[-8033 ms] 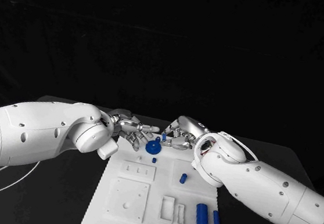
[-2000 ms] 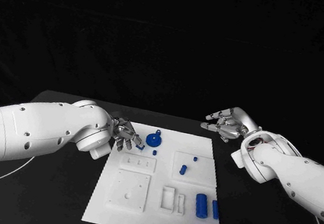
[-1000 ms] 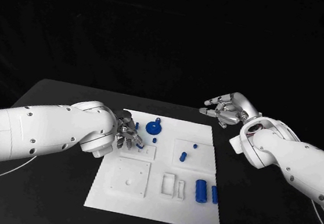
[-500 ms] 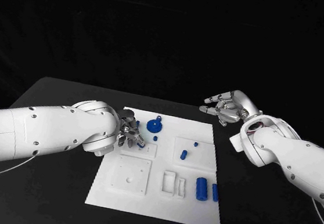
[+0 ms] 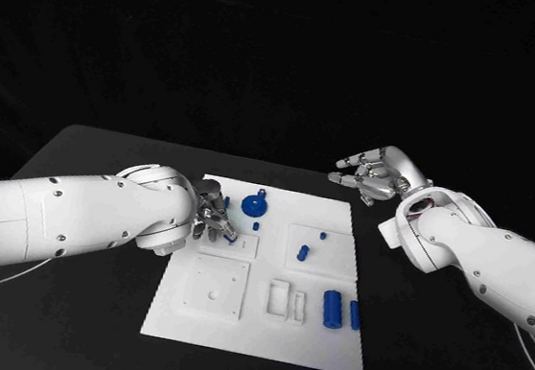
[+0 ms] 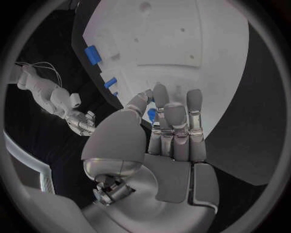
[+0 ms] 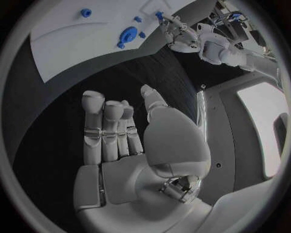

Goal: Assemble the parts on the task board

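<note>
Left hand [image 5: 211,217] at the task board [image 5: 262,335], right hand [image 5: 376,177] raised with nothing in it.
The left fingers pinch a small blue part [image 6: 152,114] over the board's left side; right fingers spread above the table [image 5: 104,156].

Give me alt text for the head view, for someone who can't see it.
A white task board lies on a black table between two white robot arms. The left hand reaches over the board's left edge near a round blue part; the right hand is raised off the board, fingers apart, holding nothing.
</note>
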Robot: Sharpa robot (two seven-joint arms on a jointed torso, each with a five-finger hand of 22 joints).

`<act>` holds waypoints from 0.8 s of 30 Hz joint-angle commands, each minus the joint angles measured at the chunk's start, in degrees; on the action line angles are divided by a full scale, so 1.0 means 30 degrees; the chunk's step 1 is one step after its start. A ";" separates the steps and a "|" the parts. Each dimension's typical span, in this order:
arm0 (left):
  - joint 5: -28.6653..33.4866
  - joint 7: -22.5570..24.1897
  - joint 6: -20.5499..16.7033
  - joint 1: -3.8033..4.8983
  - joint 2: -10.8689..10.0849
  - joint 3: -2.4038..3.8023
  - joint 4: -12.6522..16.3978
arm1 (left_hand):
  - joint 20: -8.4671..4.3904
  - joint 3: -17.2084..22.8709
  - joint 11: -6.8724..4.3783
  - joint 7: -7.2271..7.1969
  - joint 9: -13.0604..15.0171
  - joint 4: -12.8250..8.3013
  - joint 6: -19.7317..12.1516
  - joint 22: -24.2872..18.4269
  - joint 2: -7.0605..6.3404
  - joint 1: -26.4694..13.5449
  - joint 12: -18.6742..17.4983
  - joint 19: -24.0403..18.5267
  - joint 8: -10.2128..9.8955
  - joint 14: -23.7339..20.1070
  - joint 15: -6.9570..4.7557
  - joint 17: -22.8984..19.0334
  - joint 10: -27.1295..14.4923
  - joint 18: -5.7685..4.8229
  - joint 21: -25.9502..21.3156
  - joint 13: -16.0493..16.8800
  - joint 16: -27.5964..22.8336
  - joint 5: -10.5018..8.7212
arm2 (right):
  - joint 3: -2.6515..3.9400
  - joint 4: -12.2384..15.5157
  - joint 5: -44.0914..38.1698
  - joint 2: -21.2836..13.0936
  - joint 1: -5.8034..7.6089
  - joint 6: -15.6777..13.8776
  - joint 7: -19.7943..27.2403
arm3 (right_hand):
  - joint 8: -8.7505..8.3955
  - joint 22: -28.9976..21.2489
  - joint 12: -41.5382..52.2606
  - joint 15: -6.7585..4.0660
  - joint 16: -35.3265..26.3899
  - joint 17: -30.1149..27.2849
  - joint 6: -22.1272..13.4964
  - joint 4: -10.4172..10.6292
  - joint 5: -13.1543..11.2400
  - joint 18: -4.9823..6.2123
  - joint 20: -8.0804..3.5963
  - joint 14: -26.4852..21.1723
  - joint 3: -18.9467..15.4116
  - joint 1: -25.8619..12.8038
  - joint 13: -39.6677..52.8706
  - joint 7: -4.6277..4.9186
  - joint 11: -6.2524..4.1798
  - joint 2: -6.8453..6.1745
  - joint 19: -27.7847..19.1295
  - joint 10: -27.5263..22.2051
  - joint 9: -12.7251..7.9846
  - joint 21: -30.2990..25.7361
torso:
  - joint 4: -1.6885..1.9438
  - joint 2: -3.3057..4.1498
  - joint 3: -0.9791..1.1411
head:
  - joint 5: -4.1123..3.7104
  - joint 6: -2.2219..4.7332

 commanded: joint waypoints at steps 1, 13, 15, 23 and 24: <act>-0.0388 -0.0001 0.0453 -0.0095 0.0097 0.0001 -0.0088 | -0.0091 0.0034 -0.0485 -0.1786 0.3851 0.0114 0.3408 0.0017 0.0121 0.0281 0.0074 -0.0002 0.0103 0.0115 -0.0335 -0.0016 0.0675 -0.0123 0.0082 0.0021 0.0106 0.0052 | 0.0012 0.0060 -0.0016 -0.0001 -0.0009 0.0216 0.0126 | -0.0071 0.1160 -0.0033 -0.0124 -0.0065 0.0027 0.0160 -0.0085 0.0029 0.0351 -0.0048 0.0009 0.0014 -0.0093 -0.0014 -0.0033 -0.0013 0.0161 0.0913 -0.0099 -0.0025 -0.0075 | -0.0017 0.0006 0.0004 | -0.0024 -0.0004; -0.0444 -0.0040 0.0967 -0.0192 0.0161 0.0004 -0.0132 | -0.0085 0.0005 -0.0476 -0.1791 0.3830 0.0190 0.3420 0.0052 0.0122 0.0283 0.0101 -0.0024 0.0106 0.0086 -0.0328 -0.0094 0.0672 -0.0137 0.0068 0.0034 0.0166 -0.0030 | 0.0012 0.0100 -0.0017 0.0001 -0.0011 0.0312 0.0097 | -0.0068 0.1156 -0.0037 -0.0128 -0.0070 0.0037 0.0188 -0.0070 0.0041 0.0350 -0.0051 0.0017 -0.0010 -0.0124 -0.0029 -0.0041 -0.0015 0.0161 0.0917 -0.0105 -0.0024 -0.0092 | 0.0018 -0.0006 0.0006 | -0.0088 -0.0118; -0.0444 -0.0056 0.1064 -0.0194 0.0166 0.0004 -0.0125 | -0.0084 -0.0022 -0.0464 -0.1790 0.3832 0.0223 0.3431 0.0058 0.0117 0.0272 0.0107 -0.0029 0.0110 0.0077 -0.0327 -0.0112 0.0676 -0.0142 0.0060 0.0038 0.0177 -0.0066 | 0.0012 0.0098 -0.0017 0.0004 -0.0011 0.0323 0.0094 | -0.0068 0.1156 -0.0037 -0.0128 -0.0070 0.0037 0.0188 -0.0070 0.0041 0.0350 -0.0051 0.0017 -0.0010 -0.0124 -0.0029 -0.0041 -0.0015 0.0161 0.0917 -0.0105 -0.0024 -0.0092 | 0.0008 -0.0006 0.0014 | -0.0078 -0.0109; -0.0319 -0.0098 0.1602 -0.0197 0.0140 0.0005 -0.0090 | -0.0061 -0.0064 -0.0450 -0.1837 0.3874 0.0342 0.3589 0.0091 0.0185 0.0171 0.0314 -0.0057 0.0113 0.0080 -0.0302 -0.0124 0.0666 -0.0169 0.0045 0.0155 0.0330 0.0086 | 0.0012 0.0083 -0.0017 0.0013 -0.0011 0.0324 0.0076 | -0.0069 0.1155 -0.0030 -0.0131 -0.0087 0.0033 0.0224 -0.0062 0.0075 0.0346 -0.0055 0.0012 -0.0027 -0.0129 -0.0028 -0.0053 -0.0022 0.0162 0.0917 -0.0104 -0.0024 -0.0100 | 0.0006 0.0001 0.0010 | -0.0082 -0.0111; -0.0275 -0.0094 0.1660 -0.0198 0.0136 0.0006 -0.0088 | -0.0057 -0.0056 -0.0457 -0.1845 0.3886 0.0332 0.3617 0.0100 0.0186 0.0152 0.0342 -0.0061 0.0115 0.0097 -0.0298 -0.0113 0.0667 -0.0171 0.0048 0.0173 0.0383 0.0147 | 0.0012 0.0080 -0.0018 0.0015 -0.0011 0.0321 0.0072 | -0.0069 0.1155 -0.0030 -0.0131 -0.0087 0.0033 0.0224 -0.0062 0.0075 0.0346 -0.0055 0.0012 -0.0027 -0.0129 -0.0028 -0.0053 -0.0022 0.0162 0.0917 -0.0104 -0.0024 -0.0100 | 0.0010 0.0000 0.0002 | -0.0081 -0.0110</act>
